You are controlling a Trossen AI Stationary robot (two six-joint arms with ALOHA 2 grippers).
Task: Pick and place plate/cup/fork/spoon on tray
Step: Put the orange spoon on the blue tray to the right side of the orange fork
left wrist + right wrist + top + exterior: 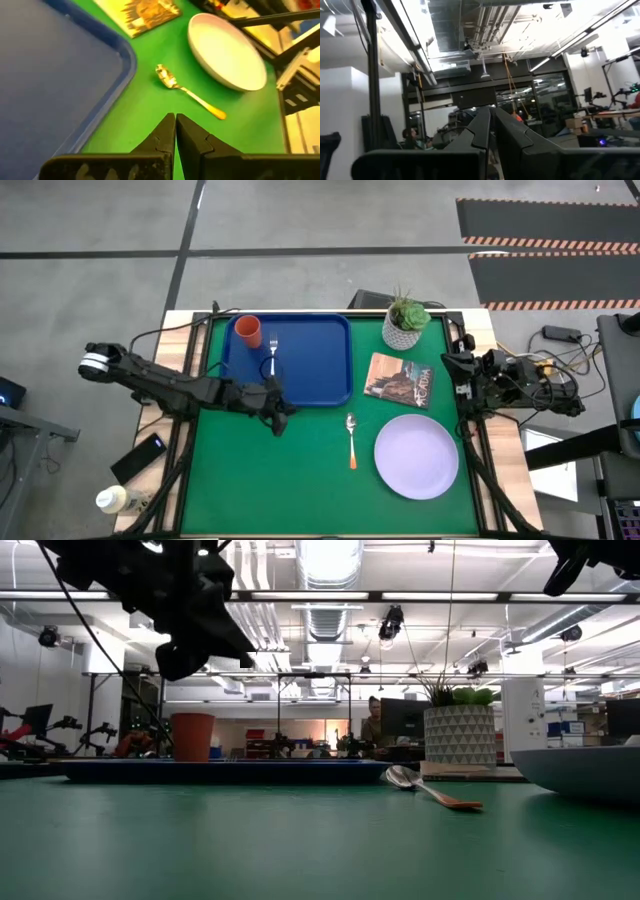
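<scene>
The dark blue tray (320, 380) lies at the far middle of the green mat. The orange-red cup (248, 330) stands upright in the tray's far left corner, and the fork (272, 352) lies flat on the tray beside it. The spoon (351, 438) lies on the mat near the tray, bowl toward the far edge; it also shows in the left wrist view (187, 91). The lavender plate (416, 456) rests on the mat at the near right. My left gripper (281, 420) is shut and empty, raised just past the tray's near edge, left of the spoon. My right gripper (462, 372) is shut and empty at the table's right edge.
A white patterned plant pot (404, 326) stands at the far right. A picture book (400, 380) lies between the tray and the plate. A phone (140, 458) and a bottle (118, 499) lie off the mat at the near left. People sit in the room behind.
</scene>
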